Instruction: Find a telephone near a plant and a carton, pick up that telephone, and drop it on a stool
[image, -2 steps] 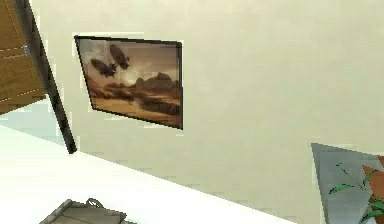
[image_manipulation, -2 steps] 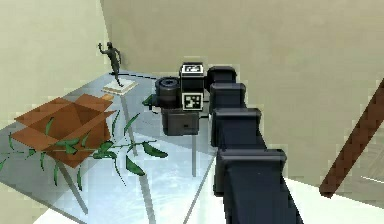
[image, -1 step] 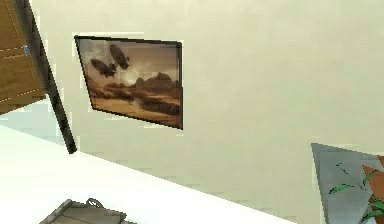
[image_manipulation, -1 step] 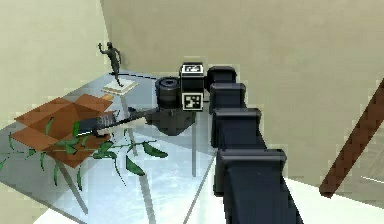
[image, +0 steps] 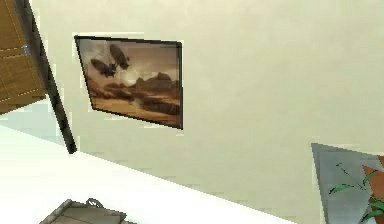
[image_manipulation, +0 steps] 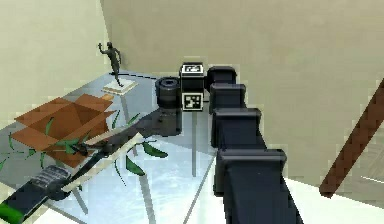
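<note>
Telephone (image_manipulation: 45, 186) shows at the glass bench's edge, at the arm side view's lower left, just beside plant (image_manipulation: 150, 151) and carton (image_manipulation: 60, 118). Fingers (image_manipulation: 128, 136) point toward it, tips meeting its near end in the image. Its long axis looks roughly in line with them. Finger state and load: can't tell.

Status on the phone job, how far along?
Done, it seems: the search. A dark telephone shows at the glass table by the plant and carton. In hand: the arm reaches over the table, gripper among the leaves; whether it holds anything cannot be told. Left: carry, drop on a stool.
</note>
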Robot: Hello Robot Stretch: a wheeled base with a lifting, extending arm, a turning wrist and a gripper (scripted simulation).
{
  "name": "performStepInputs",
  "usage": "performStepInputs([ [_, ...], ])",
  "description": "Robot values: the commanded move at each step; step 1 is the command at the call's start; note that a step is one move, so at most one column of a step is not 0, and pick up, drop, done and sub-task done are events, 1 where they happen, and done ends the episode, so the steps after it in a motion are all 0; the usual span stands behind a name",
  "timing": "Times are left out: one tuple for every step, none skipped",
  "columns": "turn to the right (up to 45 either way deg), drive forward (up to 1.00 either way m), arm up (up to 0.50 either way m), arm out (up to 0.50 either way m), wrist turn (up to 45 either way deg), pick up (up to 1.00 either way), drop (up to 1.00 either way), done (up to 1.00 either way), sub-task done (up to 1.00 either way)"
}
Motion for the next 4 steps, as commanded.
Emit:
performStepInputs([
  [0.0,0.0,0.0,0.0,-33.0,0.0,0.0,0.0,0.0],
  [0.0,0.0,0.0,-0.18,0.0,0.0,0.0,0.0,0.0],
  [-45.0,0.0,0.0,0.0,0.0,0.0,0.0,0.0,0.0],
  [-24.0,0.0,0.0,0.0,0.0,0.0,0.0,0.0,0.0],
])
